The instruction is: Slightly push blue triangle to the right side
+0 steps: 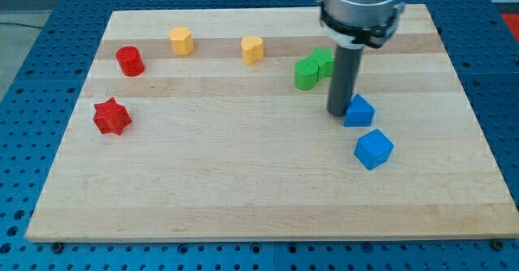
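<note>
The blue triangle (359,111) lies on the wooden board (243,190) at the view's right of centre. My tip (338,113) stands on the board right against the triangle's left side; it looks to be touching it. The rod rises from there to the arm's grey end at the view's top. A blue cube (373,148) lies just below and slightly right of the triangle.
Two green blocks (311,69) sit close together just up-left of my tip, the rod partly hiding the right one. Two yellow blocks (181,40) (253,49) lie along the top. A red cylinder (130,61) and a red star (111,116) lie at the left.
</note>
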### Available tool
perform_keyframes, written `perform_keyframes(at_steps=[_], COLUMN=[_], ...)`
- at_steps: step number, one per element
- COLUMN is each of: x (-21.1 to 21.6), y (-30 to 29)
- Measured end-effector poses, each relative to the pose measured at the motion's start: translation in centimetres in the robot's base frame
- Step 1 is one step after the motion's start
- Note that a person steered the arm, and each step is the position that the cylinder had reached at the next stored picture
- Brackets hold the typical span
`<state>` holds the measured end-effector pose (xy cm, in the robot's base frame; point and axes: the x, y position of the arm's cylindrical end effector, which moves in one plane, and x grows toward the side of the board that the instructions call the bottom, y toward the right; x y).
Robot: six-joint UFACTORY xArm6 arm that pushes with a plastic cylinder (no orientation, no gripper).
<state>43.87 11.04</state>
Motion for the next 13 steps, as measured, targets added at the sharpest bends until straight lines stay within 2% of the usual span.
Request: perform_keyframes(at_steps=[1,2,3,4,5,6,7,8,9,10,11,12,13], x=[2.8,9.7,13.4,11.5,7.4,8.0,7.0,-0.8,-5.1,-6.9,-6.4,-3.7,-3.1], y=[-3.5,-3.2,0.3,3.7,3.1,2.4,-5.2,-9.8,-11.9,-8.8,-4.9,-1.7,-3.7])
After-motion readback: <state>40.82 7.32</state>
